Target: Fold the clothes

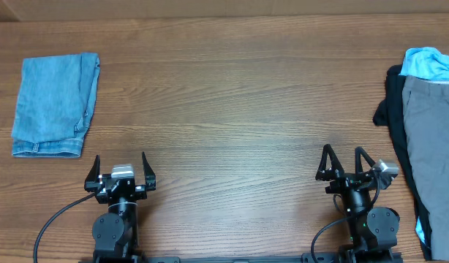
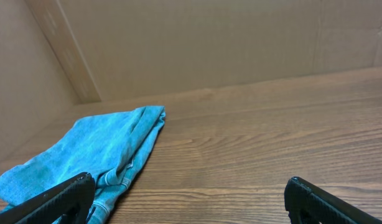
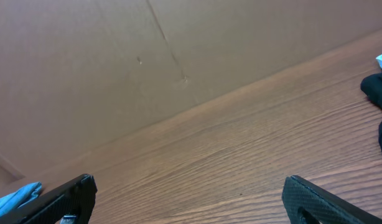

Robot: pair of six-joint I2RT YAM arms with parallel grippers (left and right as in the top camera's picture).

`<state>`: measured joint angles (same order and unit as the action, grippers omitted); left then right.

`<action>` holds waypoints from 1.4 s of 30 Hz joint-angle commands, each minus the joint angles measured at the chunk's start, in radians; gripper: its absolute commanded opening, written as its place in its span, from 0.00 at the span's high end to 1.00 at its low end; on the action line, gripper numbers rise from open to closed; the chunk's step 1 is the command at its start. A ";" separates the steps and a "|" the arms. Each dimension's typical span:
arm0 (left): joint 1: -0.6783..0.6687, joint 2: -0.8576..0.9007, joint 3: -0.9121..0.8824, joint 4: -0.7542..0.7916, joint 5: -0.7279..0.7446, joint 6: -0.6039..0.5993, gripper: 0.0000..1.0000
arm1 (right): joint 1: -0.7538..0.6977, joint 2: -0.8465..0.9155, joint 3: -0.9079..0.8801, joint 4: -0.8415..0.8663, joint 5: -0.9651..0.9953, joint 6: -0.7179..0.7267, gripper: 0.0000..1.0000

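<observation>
The grey shorts (image 1: 431, 139) lie at the table's right edge on top of a black garment (image 1: 395, 109), partly cut off by the frame. My right gripper (image 1: 344, 155) stands open near the front edge, a little left of that pile, holding nothing. My left gripper (image 1: 120, 161) is open too at the front left, with bare wood between its fingers. In the right wrist view the right gripper (image 3: 190, 202) faces empty table, and the black garment (image 3: 381, 93) and a bit of the light blue cloth show at the far right. The left gripper (image 2: 190, 199) in its own view is wide apart over wood.
A folded blue denim garment (image 1: 55, 102) lies at the far left, also seen as the blue denim (image 2: 97, 152) ahead-left of the left gripper. A light blue cloth (image 1: 431, 63) tops the right pile at the back. A cardboard wall (image 2: 209, 43) runs behind the wooden table (image 1: 232, 95).
</observation>
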<state>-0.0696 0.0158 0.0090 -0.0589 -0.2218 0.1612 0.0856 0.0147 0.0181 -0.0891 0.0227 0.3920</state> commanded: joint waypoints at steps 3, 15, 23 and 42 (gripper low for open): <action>0.005 -0.009 -0.004 0.005 -0.021 0.019 0.00 | -0.003 -0.010 -0.010 0.007 -0.006 0.001 0.00; 0.005 -0.009 -0.004 0.005 -0.021 0.019 0.00 | -0.003 -0.010 -0.010 0.007 -0.006 0.001 0.00; 0.005 -0.010 -0.004 0.005 -0.021 0.019 0.00 | -0.003 -0.010 -0.010 0.007 -0.006 0.001 0.00; 0.005 -0.009 -0.004 0.005 -0.021 0.019 0.00 | -0.003 -0.003 0.146 0.003 -0.023 0.012 0.00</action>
<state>-0.0696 0.0158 0.0090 -0.0589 -0.2218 0.1612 0.0856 0.0151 0.0357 -0.0715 -0.0051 0.3965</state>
